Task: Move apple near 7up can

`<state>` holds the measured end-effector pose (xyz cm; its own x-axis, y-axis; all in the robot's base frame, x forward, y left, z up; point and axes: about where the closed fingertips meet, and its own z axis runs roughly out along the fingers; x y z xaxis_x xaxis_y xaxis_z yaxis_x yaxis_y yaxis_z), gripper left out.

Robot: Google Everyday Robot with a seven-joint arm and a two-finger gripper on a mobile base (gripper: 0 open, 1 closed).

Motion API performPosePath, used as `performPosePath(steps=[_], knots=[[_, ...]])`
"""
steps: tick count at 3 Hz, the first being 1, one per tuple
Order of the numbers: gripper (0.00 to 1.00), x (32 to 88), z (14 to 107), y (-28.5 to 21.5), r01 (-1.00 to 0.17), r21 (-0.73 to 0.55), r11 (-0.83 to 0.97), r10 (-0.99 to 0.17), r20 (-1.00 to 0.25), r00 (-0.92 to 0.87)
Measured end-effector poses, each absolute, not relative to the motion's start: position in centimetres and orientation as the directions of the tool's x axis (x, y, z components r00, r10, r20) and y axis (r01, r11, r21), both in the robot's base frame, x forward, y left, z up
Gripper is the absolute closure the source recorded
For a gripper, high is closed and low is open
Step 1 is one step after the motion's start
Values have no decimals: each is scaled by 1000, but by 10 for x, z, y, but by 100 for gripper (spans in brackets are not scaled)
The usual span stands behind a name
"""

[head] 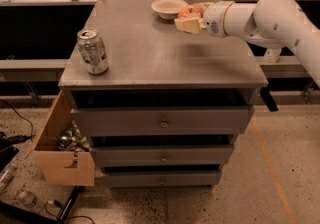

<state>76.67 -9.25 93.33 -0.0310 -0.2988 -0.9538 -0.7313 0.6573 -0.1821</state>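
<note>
The apple point(189, 12) is red-orange and sits between the fingers of my gripper point(190, 17) at the far right of the grey cabinet top point(150, 48), lifted slightly off the surface. The gripper is shut on the apple; its cream fingers point(186, 25) hide the apple's lower part. The 7up can point(92, 51) stands upright near the front left corner of the top, far to the left of the gripper.
A shallow cream bowl point(168, 7) sits at the back of the top, just left of the gripper. A cardboard box point(62, 143) with small items stands open at the cabinet's lower left. Three drawers point(162, 120) face front. Cables lie on the floor at left.
</note>
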Motion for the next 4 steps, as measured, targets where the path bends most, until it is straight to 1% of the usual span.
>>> performPosePath(steps=[1, 2, 3, 4], knots=[[100, 720, 918, -73, -778, -163, 606, -319, -946, -51], [100, 685, 900, -56, -822, -128, 555, -313, -948, -64], [100, 666, 889, -30, -871, -99, 481, -288, -956, -50], [100, 658, 878, -3, -912, -73, 403, -263, -964, -40]])
